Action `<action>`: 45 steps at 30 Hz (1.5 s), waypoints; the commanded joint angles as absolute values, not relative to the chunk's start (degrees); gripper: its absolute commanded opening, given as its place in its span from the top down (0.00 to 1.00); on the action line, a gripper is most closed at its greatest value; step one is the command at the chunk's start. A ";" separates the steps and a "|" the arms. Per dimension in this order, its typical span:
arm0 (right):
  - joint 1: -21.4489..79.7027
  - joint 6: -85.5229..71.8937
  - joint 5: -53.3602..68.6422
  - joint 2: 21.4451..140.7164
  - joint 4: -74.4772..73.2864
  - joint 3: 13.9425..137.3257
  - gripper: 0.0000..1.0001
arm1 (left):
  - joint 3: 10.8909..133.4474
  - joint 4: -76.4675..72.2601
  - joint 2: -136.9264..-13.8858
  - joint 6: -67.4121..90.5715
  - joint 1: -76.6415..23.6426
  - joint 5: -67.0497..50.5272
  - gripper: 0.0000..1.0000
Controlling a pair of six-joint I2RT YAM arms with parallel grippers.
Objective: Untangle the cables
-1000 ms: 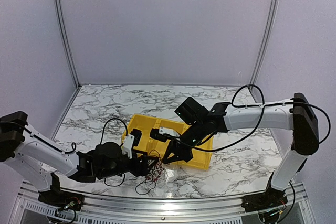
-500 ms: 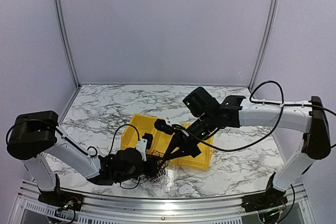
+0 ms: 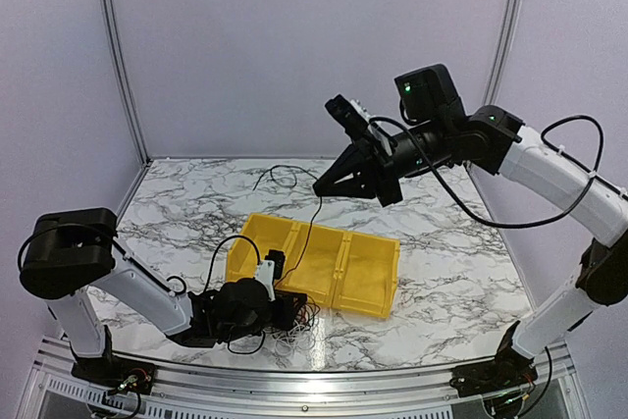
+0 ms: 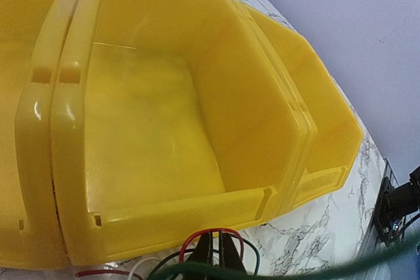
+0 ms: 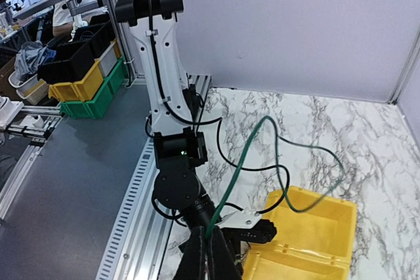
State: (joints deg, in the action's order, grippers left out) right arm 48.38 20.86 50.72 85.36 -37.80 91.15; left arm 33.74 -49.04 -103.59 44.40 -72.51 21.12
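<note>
Marble-pattern counter (image 3: pixel 186 213). Yellow bin (image 3: pixel 365 274) sits flat on it just past the left pincer (image 3: pixel 297 311) tips, three compartments side by side. Loose pile of thin cables (image 3: pixel 290 336), red, white and black, lies on the counter at the pincer tips, just in front of the bin's near wall, close to the counter's near edge.
</note>
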 commanded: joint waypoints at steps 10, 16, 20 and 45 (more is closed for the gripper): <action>43.54 20.69 51.75 84.84 -39.20 109.30 1.00 | 34.24 -48.60 -105.22 45.88 -72.67 21.62 1.00; 40.87 20.87 49.11 83.34 -38.86 108.93 1.00 | 33.63 -48.69 -103.39 44.67 -72.77 21.92 0.98; 37.95 20.45 48.73 81.71 -38.03 105.60 1.00 | 33.49 -48.77 -101.02 41.91 -73.15 21.14 0.89; 25.91 23.56 44.73 70.23 -39.38 91.00 1.00 | 54.77 9.48 -86.56 33.00 -48.19 23.82 0.44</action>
State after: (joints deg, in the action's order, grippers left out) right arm 26.44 22.81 45.84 70.78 -38.70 92.44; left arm 51.16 -4.03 -83.77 34.96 -50.19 22.46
